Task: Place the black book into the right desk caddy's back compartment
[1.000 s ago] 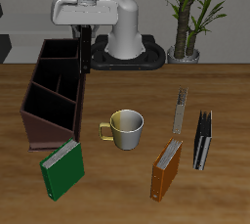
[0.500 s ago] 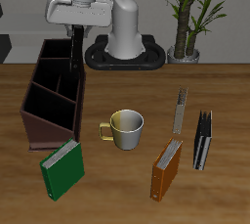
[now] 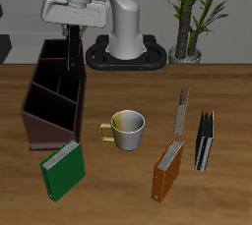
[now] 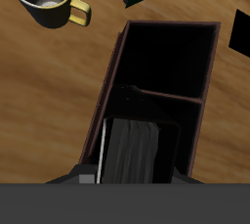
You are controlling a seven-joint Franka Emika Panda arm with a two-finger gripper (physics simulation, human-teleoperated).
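Black book [image 3: 70,50] hanging upright from the gripper [image 3: 70,34], fingers clenched on its upper edge, above the far end of the left desk caddy. Seen from the wrist: dark cover and a pale strip of page edge [image 4: 132,155], directly over the back compartment [image 4: 186,155], whether already between its walls or just above them, cannot tell. Wider open section of the dark brown box [image 4: 166,57] beyond a divider.

Elsewhere on the wooden table [image 3: 226,91]: yellow mug [image 3: 126,129] near the middle, green book [image 3: 63,169] just beside the caddy's near end, orange-brown book [image 3: 168,169] toward the front edge, dark grey book [image 3: 204,140] beside it, thin pale upright book [image 3: 181,111] farther back. Potted plant [image 3: 190,13] behind the table.
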